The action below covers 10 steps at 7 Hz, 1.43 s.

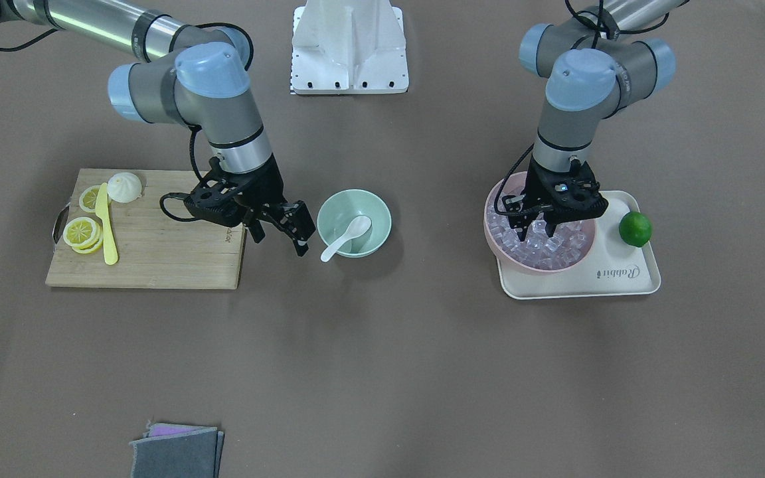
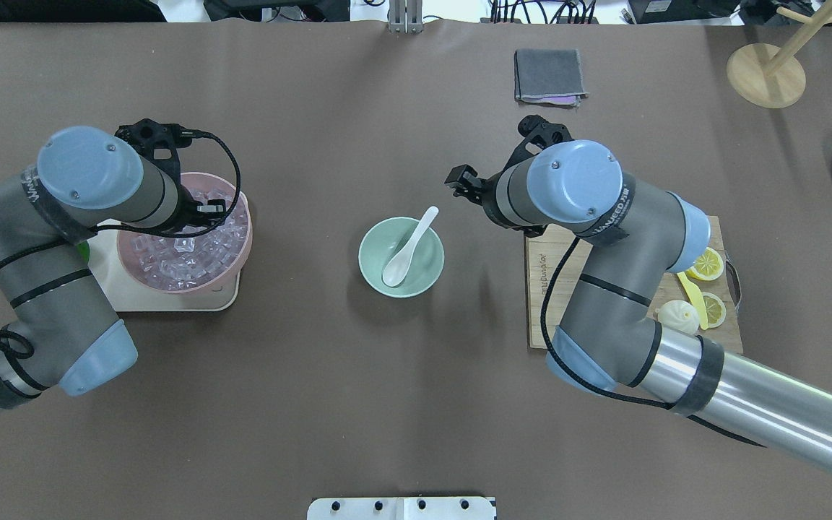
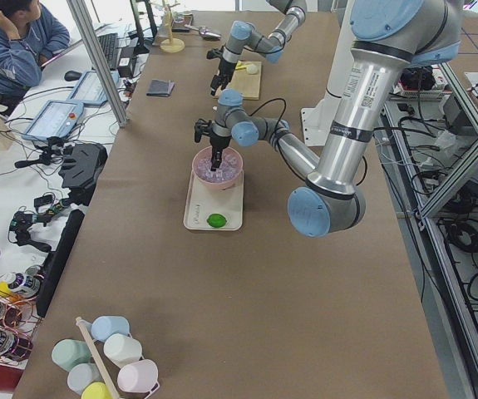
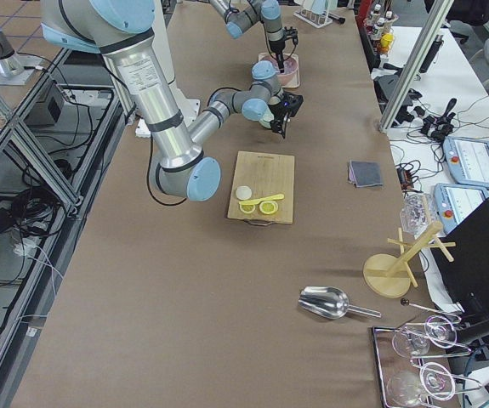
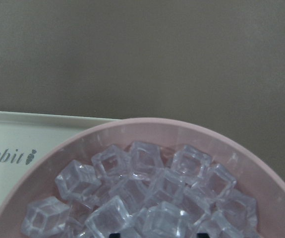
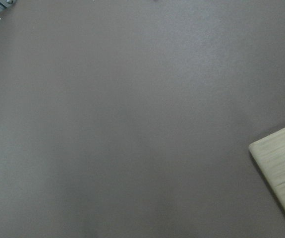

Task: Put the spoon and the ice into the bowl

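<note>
My left gripper (image 1: pixel 536 234) has its fingers about half open and closing, tips down among the ice (image 1: pixel 565 247) in the pink bowl (image 1: pixel 490 229). My right gripper (image 1: pixel 281 244) hangs parted and empty just beside the bowl (image 1: pixel 372 206); the spoon (image 1: pixel 349 236) lies inside, handle over the near rim.

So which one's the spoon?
In the middle of the brown table sits a small mint-green bowl. The white soup spoon lies in it, handle over the rim. The yellow plastic knife on the wooden board is flat; this has a deep scoop.
</note>
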Motion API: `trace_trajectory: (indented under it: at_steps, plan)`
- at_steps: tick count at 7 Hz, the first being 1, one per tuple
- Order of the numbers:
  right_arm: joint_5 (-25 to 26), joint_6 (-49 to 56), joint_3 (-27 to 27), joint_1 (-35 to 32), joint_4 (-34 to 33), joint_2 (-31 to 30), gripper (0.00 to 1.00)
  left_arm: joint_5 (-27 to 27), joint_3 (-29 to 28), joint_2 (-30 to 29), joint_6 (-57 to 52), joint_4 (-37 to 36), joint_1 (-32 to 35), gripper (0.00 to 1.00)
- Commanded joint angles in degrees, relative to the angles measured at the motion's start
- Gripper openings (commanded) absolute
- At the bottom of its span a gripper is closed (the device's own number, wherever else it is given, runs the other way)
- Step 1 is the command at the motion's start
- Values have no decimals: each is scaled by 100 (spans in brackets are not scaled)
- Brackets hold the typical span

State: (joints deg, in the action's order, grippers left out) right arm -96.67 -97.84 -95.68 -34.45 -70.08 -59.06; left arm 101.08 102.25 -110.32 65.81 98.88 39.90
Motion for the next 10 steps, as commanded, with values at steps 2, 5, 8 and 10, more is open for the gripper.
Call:
trace_trajectory:
  at_steps: [2,5,8,10]
  plan:
    - [-334,265,-416,-237,3,-483,100,0,-13,-7,-7,0,0,42]
    - [-370,266,-583,-255,3,-684,100,0,14,-7,2,0,0,0]
    - [-746,466,-933,-526,3,-1009,100,17,197,11,-16,-9,61,0]
    - [-871,564,-1225,-633,-6,-1292,100,9,373,72,-16,-9,105,11]
